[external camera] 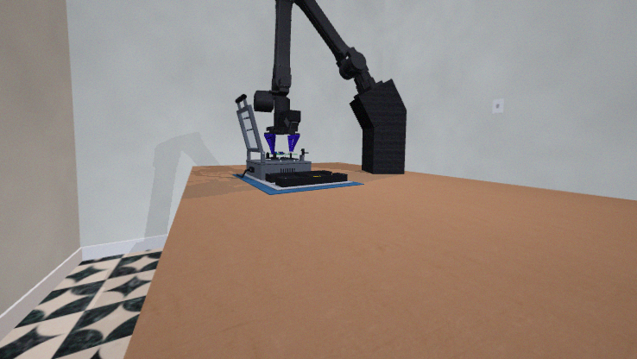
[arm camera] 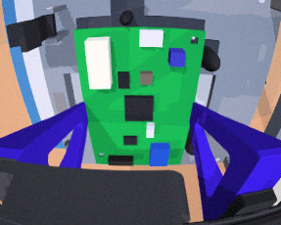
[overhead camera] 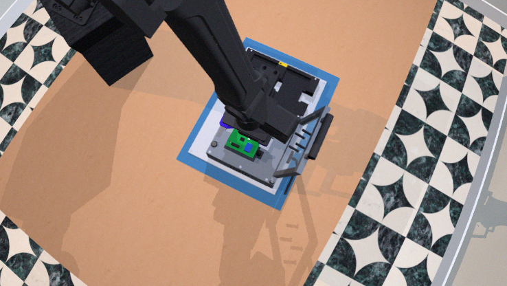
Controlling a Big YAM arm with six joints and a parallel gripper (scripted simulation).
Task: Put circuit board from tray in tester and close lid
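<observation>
The circuit board (overhead camera: 233, 137) (arm camera: 163, 88) is face up between the fingers of my gripper (external camera: 281, 151) (arm camera: 138, 110), which is shut on its long edges. The board looks nearly level, just above the pin plate of the tester (overhead camera: 231, 163) (external camera: 281, 166). Its white connector (arm camera: 98, 64) is at the end by the lone post (arm camera: 126, 18). Two hinge-side posts (arm camera: 210, 59) (arm camera: 191, 142) are close to its right edge in the wrist view. The pins are hidden, so their fit in the holes cannot be told. The lid (overhead camera: 287, 172) (external camera: 255, 134) stands open.
The latch hook (external camera: 304, 151) (arm camera: 31, 33) stands on the tester edge opposite the hinge. The raised lid handle (overhead camera: 320, 137) (external camera: 241, 98) is beyond the hinge side. The black tray (overhead camera: 295, 88) (external camera: 300, 179) lies beside the tester on the blue mat (overhead camera: 332, 84) (external camera: 277, 191); no board shows in its visible part.
</observation>
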